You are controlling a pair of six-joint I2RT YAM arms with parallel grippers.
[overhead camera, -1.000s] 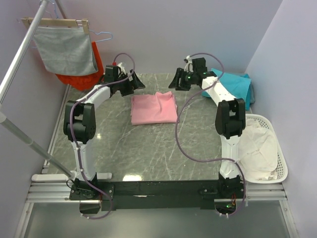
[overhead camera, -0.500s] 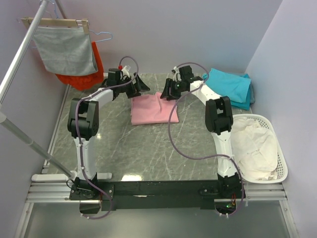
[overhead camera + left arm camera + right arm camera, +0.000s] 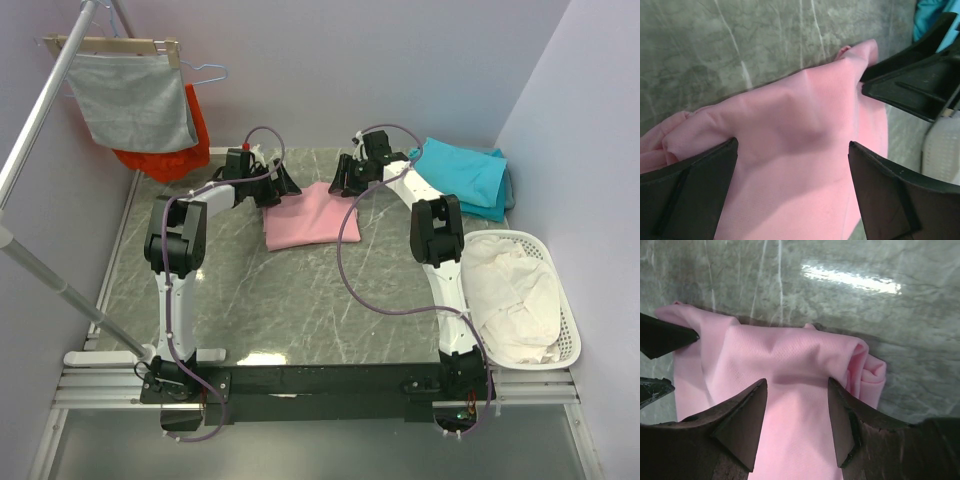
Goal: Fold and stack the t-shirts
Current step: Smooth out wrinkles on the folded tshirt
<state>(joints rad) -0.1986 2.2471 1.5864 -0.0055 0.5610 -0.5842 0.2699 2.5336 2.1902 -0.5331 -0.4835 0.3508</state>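
1. The pink t-shirt (image 3: 310,217) lies partly folded on the far middle of the marble table (image 3: 300,300). The teal t-shirts (image 3: 465,175) sit stacked at the far right corner, well apart from it.
2. The left gripper (image 3: 283,185) hangs over the far left corner of the pink t-shirt. Its jaws are spread as wide as they go. Fabric lies beneath the gap, but nothing is pinched and the gripper holds nothing.
3. The right gripper (image 3: 343,180) hangs over the far right corner. Its jaws stand roughly half apart and straddle the cloth without closing on it, so it too holds nothing.
4. Judgement: the two grippers sit at opposite ends of the same far edge, which points to a paired grasp. Both corners could then be lifted together and brought toward the near side, keeping the fold line straight. The fold appears unfinished but stacking has begun.
5. The top view alone shows the layout: the teal pile and a white laundry basket (image 3: 565,330) of pale cloth to the right. It does not show how far either pair of jaws stands apart.
6. The left wrist view alone shows a raised ridge in the fabric between its fingers, with the right gripper's fingers just beside at upper right.
7. The right wrist view alone shows the far right corner bunched into a rolled lump. That lump is likely to fold unevenly if it is not gathered.
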